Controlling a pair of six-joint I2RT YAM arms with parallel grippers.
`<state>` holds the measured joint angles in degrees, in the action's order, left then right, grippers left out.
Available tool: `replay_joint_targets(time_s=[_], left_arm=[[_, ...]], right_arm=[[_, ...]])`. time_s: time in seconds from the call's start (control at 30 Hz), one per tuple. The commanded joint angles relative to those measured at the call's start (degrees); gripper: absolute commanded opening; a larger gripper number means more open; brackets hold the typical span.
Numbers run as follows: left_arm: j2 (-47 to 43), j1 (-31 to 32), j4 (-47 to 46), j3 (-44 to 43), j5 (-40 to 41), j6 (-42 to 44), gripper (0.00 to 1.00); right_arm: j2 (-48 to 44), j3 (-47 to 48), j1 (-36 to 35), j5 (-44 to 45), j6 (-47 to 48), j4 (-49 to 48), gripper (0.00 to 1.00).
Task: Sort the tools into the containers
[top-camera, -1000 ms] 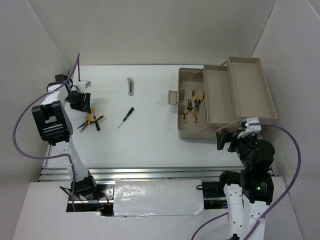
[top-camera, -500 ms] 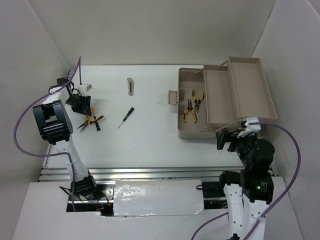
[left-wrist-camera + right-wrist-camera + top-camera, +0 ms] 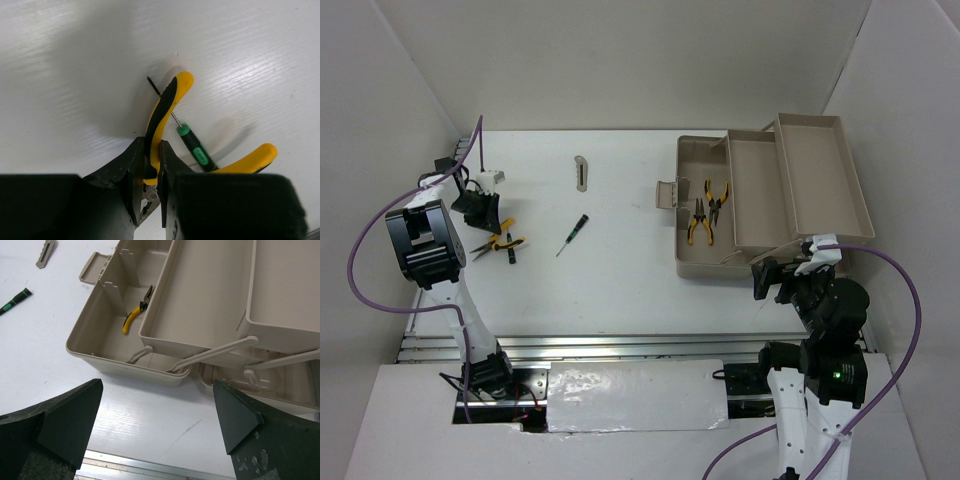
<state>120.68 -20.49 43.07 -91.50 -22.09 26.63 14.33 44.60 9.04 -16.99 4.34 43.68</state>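
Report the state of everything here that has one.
left gripper, shut on table pliers, one handle.
right gripper, open, empty.
toolbox, open, trays folded out.
tub pliers, two, lying inside toolbox.
mid-table screwdriver, loose.
left-side screwdriver, shaft under table pliers.
grey metal piece, loose on table.

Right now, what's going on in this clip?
The left gripper has its fingers pinched on one handle of a yellow-and-black pliers at the left side of the table, with a green-marked screwdriver crossing under it. Whether the pliers is off the table yet I cannot tell. The right gripper hangs open near the beige toolbox, whose tub already holds two pliers. Another screwdriver and a grey metal piece lie mid-table, unsorted.
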Motion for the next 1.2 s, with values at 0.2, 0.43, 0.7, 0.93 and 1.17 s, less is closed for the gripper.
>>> replay_joint_targets(time_s=[0.2,0.43,0.7,0.93,1.17], left_arm=[[-8.34,-3.33,12.2,-4.46,-11.13,-0.36,0.06],[-15.65,-0.52,18.46,-11.94,-19.92,-7.44,0.0],[-25.91,17.48,-2.75,-8.71,-15.13,-33.54,0.0],[-31.3,42.97,-29.94,0.79,11.52,-61.95,0.0],[-15.95,55.02,-42.53,-4.55,11.45,-79.17,0.0]], right_arm=[[0.44,0.4,0.19,-0.58,0.41,-2.29,1.0],[0.61,0.4,0.19,-0.67,0.23,-2.37,1.0],[0.61,0.23,0.19,-0.85,0.41,-2.46,1.0],[0.7,0.23,0.1,-0.41,0.14,-2.55,1.0],[0.61,0.05,0.1,0.38,-0.21,-2.9,1.0]])
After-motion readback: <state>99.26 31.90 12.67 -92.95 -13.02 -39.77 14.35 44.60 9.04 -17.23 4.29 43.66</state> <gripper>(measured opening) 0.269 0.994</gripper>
